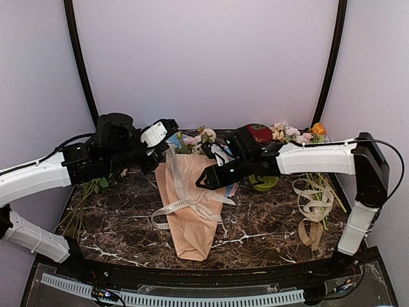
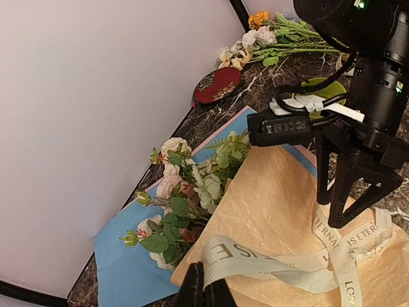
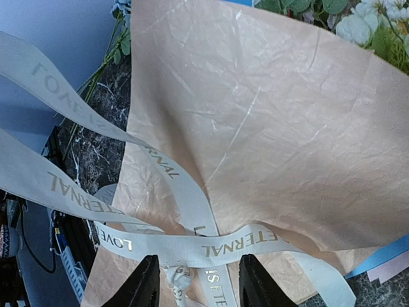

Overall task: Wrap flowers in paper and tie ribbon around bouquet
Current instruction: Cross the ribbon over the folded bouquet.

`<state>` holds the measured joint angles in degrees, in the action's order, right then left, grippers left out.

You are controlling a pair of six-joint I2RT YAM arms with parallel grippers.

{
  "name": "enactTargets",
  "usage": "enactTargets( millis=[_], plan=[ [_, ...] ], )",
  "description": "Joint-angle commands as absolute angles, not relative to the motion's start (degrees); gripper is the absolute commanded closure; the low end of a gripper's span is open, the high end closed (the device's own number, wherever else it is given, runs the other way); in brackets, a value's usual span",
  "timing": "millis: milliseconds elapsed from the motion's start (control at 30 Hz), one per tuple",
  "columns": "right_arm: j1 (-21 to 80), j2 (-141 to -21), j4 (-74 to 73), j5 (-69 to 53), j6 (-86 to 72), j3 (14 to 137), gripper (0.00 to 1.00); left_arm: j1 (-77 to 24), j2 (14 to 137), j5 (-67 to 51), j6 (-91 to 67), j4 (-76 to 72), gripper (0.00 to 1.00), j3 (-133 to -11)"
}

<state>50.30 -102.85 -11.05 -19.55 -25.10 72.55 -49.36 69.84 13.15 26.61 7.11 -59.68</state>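
Your left pincer [image 2: 204,289] is clamped on the long cream lettered ribbon [image 3: 214,246]: pull taut. Your right pincer [image 3: 198,284] stands apart over its crossing on the tan paper-cone bouquet [image 1: 189,220] mid-tabletop [image 1: 271,227]; lift straight, avoid snagging.

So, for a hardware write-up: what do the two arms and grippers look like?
Both the left arm and right arm have white shell segments with black joints and thin black cables. The left gripper and right gripper each have two black fingers.

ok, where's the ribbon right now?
Top view, centre: the ribbon lies across the tan-wrapped bouquet. One strand runs up and left to the shut left gripper, and the open right gripper sits just over its crossing.
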Motion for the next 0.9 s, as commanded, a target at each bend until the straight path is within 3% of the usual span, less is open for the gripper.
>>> enactTargets(
  millis=[0, 167, 533, 600, 700, 800, 867],
  plan=[
    [52.1, -100.6, -4.3, -18.3, -23.7, 73.4, 0.55, -49.4, 70.0, 13.0, 25.0, 5.7, 1.0, -58.9],
    [55.1, -100.1, 6.3, -19.7, -24.2, 74.3, 0.49, -49.3, 70.1, 11.7, 23.4, 5.4, 1.0, -58.9],
    [55.6, -105.4, 8.8, -18.0, -27.6, 80.2, 0.51, -49.3, 71.5, 8.4, 19.1, 6.1, 1.0, -59.3],
    [55.6, -105.6, 8.3, -17.4, -27.7, 80.4, 0.61, -49.2, 71.7, 7.4, 18.7, 5.9, 1.0, -59.4],
    [55.6, -105.1, 7.9, -15.8, -28.3, 79.9, 0.96, -49.1, 72.1, 6.3, 18.2, 6.3, 1.0, -59.7],
    [55.5, -103.3, 7.9, -15.1, -27.6, 78.2, 1.0, -48.2, 72.8, 3.6, 17.3, 7.5, 1.0, -59.9],
    [55.2, -101.5, 9.1, -16.1, -26.8, 76.4, 1.0, -47.1, 73.7, 1.6, 16.3, 8.2, 0.8, -59.6]
  ],
)
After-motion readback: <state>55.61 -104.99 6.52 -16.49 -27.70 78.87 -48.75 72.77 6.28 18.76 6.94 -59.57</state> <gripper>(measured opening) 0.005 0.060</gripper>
